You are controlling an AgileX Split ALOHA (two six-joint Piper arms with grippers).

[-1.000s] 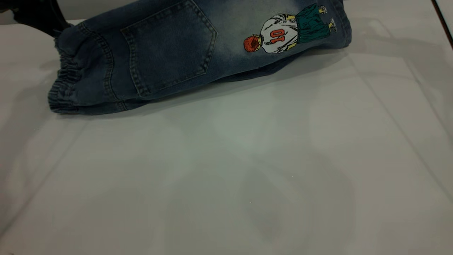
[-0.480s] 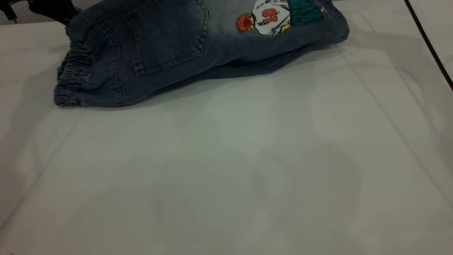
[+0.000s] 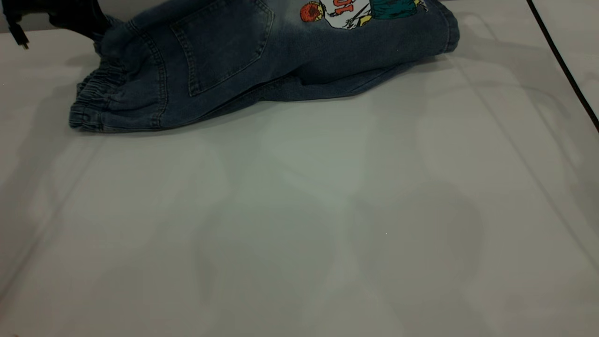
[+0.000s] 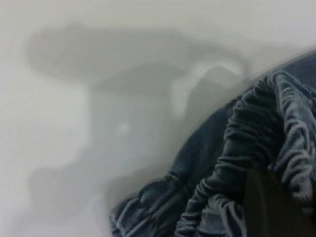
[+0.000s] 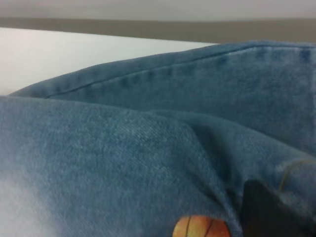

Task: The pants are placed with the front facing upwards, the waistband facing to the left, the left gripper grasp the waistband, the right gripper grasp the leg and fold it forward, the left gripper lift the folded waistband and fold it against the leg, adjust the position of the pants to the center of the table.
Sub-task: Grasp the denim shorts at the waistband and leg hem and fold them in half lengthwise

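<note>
though barely seen outside, left gripper (image 4: 276, 207) apparently pinching waistband (image 4: 237, 163); right gripper's (image 5: 269, 212) grip unclear.

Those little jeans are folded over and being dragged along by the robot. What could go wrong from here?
1. The pants sit at the far edge of the exterior view, with the cartoon print partly cut off, so they may end up off-centre on the table.
2. The left gripper holds only the bunched waistband; the gathered fabric might slip free.
3. A lower layer peeks out under the leg, so the fold may shift apart while sliding.
</note>
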